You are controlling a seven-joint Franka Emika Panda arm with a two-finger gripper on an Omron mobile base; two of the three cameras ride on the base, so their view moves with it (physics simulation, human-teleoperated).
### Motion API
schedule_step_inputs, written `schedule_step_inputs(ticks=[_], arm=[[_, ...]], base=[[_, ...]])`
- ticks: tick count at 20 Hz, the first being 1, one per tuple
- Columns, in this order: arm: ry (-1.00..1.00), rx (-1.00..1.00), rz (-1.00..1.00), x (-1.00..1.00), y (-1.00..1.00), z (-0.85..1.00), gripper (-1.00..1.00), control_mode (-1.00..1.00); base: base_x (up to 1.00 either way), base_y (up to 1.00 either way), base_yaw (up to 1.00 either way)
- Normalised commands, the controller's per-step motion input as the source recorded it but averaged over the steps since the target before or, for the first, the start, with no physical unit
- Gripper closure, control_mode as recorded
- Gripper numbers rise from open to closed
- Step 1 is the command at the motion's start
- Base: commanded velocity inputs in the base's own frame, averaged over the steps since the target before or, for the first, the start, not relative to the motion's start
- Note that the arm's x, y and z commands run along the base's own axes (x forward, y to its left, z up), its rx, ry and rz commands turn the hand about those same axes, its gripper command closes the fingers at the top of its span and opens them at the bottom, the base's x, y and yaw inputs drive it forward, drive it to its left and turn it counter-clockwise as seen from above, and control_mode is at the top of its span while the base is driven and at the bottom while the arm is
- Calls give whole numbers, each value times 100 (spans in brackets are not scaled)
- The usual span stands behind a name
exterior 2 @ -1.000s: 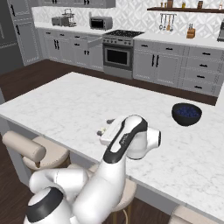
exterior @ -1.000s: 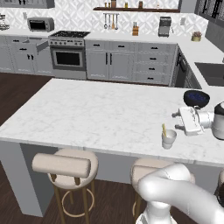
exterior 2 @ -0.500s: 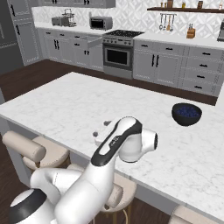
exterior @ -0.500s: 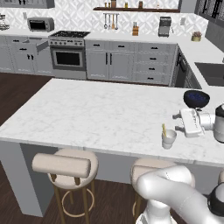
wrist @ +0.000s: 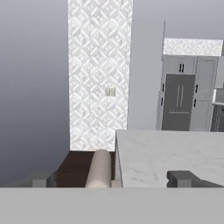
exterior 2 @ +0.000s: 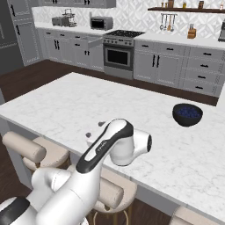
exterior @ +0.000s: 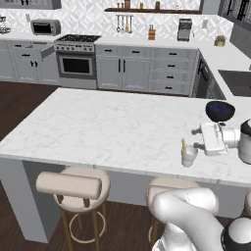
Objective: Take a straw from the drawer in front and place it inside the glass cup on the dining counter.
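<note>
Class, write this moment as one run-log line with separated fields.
straw: standing in glass cup | cup: upright on dining counter | gripper: beside cup, jaws apart, empty

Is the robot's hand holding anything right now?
Nothing. The straw stands in the cup on the counter, apart from the gripper, whose fingertips have nothing between them.

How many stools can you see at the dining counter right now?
3: one stool at the near-left, a second behind the arm, a third cut off at the right edge. Others may be hidden.
</note>
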Motion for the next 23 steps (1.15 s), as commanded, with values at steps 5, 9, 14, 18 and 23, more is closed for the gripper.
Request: schedule_step_inputs(ticks=[5, 9, 14, 18, 23], arm=[[1, -1, -1, -14, 20, 21, -100, -100], [1, -2, 0, -13, 21, 18, -100, -100], [1, -1, 0, -12, 21, 16, -100, -100], [1, -2, -1, -9, 24, 16, -100, -100], [3, -1, 0, -8, 23, 9, -100, -100]], base=[[0, 0, 0], [0, 0, 0], [0, 0, 0], [0, 0, 0], [0, 0, 0]])
